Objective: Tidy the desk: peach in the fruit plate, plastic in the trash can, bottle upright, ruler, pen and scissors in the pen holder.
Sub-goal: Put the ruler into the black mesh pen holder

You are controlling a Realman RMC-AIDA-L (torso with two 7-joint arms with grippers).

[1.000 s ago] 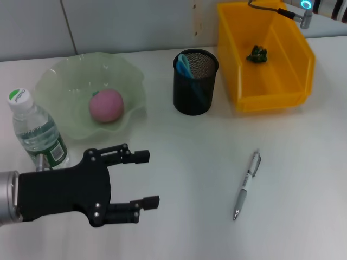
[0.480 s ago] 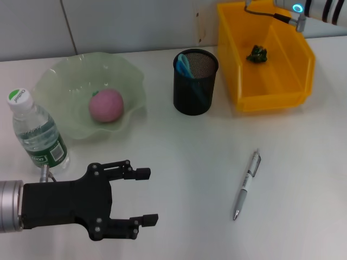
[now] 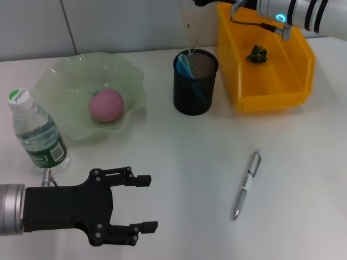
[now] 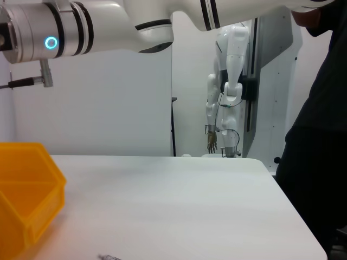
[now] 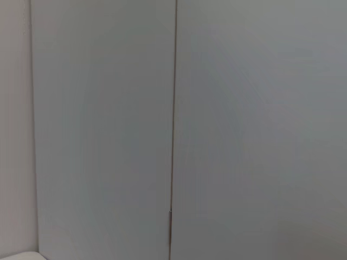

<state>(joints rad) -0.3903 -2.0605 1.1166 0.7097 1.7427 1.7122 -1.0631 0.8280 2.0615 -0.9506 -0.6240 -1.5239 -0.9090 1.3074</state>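
left end effector (image 3: 145,201) low at near-left corner of counter (image 3: 179,162), fingers spread wide, nothing held. bottle (image 3: 34,131) upright at left edge, just behind it. peach (image 3: 106,105) in plate (image 3: 59,81), far-left area. mesh holder (image 3: 195,82) mid-back, blue item inside; clear ruler (image 3: 187,27) hanging from right end effector, being lowered into it, upper end under right arm (image 3: 295,11) at far edge. right end effector gripping ruler. green plastic (image 3: 257,53) in yellow bin (image 3: 271,95), far-right corner. pen (image 3: 246,185) flat on counter, right of centre, well apart from holder.
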